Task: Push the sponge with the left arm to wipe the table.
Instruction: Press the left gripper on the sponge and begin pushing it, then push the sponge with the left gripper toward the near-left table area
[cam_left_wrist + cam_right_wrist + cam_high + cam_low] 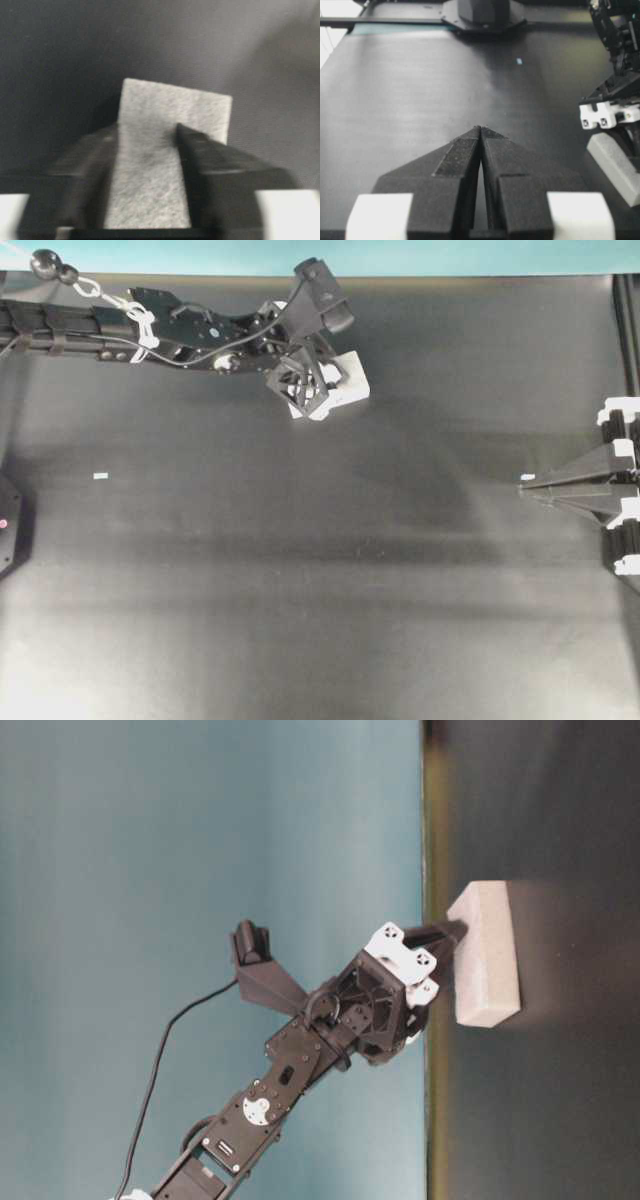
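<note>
The white sponge lies on the black table near its far edge, about at the middle from left to right. The left arm reaches in from the left, and its gripper is down on the sponge. In the left wrist view the sponge fills the gap of the left gripper. One finger lies along its left edge and the other presses into its face, with a corner sticking out beyond. From table level the fingertips dig into the sponge. The right gripper rests shut and empty at the right.
A teal strip borders the table's far edge just behind the sponge. A tiny white speck lies at the left. A black device with a red light sits at the left edge. The right arm's mount stands at the right edge.
</note>
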Tool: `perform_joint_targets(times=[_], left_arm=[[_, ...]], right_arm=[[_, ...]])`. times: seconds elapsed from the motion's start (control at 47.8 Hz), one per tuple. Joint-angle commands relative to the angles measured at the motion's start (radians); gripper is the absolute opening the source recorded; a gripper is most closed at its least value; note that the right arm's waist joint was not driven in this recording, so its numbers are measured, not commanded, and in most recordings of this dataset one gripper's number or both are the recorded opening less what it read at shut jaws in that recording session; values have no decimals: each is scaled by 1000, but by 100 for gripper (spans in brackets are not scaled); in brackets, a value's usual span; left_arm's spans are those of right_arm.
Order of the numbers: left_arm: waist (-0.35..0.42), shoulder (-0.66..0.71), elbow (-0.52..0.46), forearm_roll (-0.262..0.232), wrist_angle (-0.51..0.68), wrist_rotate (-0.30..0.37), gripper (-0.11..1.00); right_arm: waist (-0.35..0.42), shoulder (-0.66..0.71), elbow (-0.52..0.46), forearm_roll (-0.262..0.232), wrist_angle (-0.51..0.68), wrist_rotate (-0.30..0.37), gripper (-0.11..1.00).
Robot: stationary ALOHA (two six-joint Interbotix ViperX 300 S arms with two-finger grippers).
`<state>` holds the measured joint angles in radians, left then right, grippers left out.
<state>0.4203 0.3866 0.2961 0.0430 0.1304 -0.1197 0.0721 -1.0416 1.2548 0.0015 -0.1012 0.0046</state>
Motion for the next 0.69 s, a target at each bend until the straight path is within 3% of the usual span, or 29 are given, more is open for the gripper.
perform_joint_targets(times=[0.0,0.126,0.418,0.67], left_arm=[[-18,-5,3,3,31,2,23],[-31,-11,18,3,49,-2,1],[-35,-71,84,3,52,-6,0],[-75,-132,172,3,54,-58,0]], right_arm=[[0,3,-6,2,-11,6,0],[0,3,-6,0,-11,5,0],[0,3,-5,2,-12,5,0],[0,3,-5,2,-11,2,0]])
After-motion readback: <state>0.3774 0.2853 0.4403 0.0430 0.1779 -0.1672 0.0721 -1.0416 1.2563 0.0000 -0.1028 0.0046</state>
